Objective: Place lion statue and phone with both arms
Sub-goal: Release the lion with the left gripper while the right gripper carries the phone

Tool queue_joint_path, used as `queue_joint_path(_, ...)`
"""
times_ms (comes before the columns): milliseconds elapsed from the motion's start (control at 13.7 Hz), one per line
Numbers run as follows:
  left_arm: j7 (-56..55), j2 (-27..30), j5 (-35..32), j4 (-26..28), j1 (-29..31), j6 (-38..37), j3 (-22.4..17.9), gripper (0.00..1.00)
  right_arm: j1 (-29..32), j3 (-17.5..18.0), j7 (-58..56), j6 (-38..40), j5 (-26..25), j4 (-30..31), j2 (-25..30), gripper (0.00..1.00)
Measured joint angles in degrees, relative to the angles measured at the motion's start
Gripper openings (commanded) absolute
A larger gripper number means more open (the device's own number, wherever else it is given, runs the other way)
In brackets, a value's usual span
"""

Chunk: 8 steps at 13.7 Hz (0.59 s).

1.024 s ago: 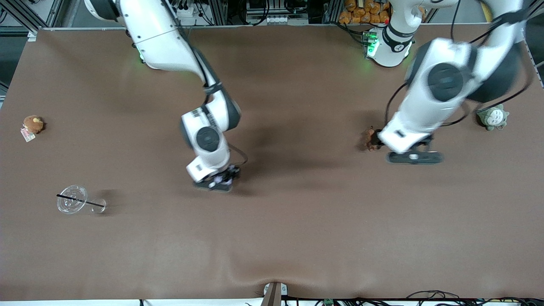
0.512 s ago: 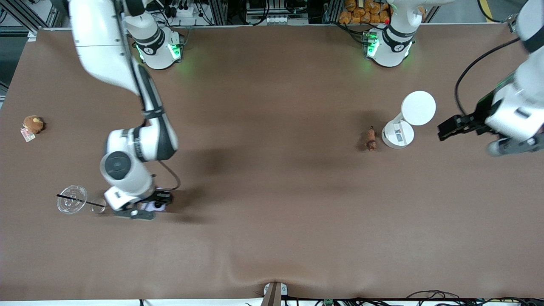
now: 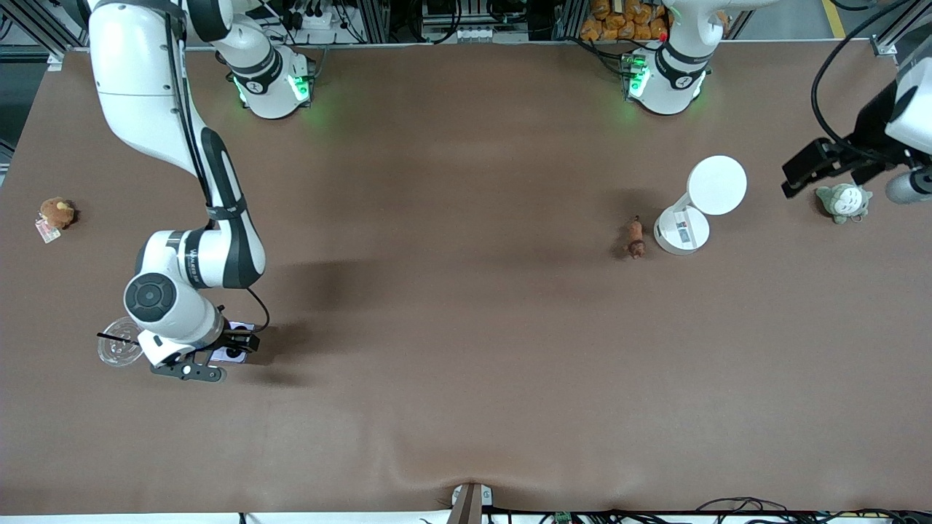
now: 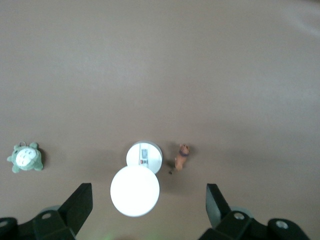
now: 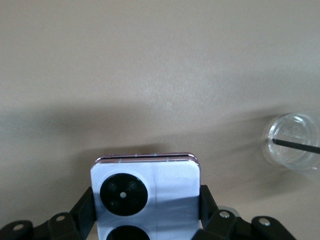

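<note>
The lion statue (image 3: 636, 239), a small brown-orange figurine, lies on the brown table beside a white stand; it also shows in the left wrist view (image 4: 182, 156). My left gripper (image 3: 810, 169) is open and empty, raised high over the table by the grey-white plush, well away from the lion statue. In the left wrist view its fingers (image 4: 76, 209) stand wide apart. My right gripper (image 3: 234, 342) is shut on the pale lavender phone (image 5: 146, 197), low over the table beside a clear cup. The phone's black camera circles face the right wrist camera. Its edge shows in the front view (image 3: 240, 327).
A white stand with a round disc top (image 3: 700, 204) stands next to the lion statue. A grey-white plush (image 3: 843, 201) lies at the left arm's end. A clear cup with a black straw (image 3: 119, 342) and a brown plush with a tag (image 3: 57, 212) lie at the right arm's end.
My right arm has carried the phone from mid-table toward the right arm's end, up to the cup. My left arm has lifted off the lion statue's spot and swung toward the left arm's end.
</note>
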<state>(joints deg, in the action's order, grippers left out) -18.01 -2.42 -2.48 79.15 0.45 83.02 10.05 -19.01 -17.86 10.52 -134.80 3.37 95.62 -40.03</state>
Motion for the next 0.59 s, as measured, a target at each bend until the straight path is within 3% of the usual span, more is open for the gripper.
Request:
queue_joint_path(366, 1.62, 4.89, 3.63, 4.25, 1.34, -0.53, -0.43, 1.00, 12.76, 10.40, -6.69, -0.01, 1.08, -0.04, -0.84, 0.46)
queue_joint_path(585, 12.81, 5.68, 3.73, 6.38, 5.07, 2.68, -0.64, 1.00, 14.31, 11.38, -7.82, -0.13, 1.14, -0.26, -1.22, 0.46)
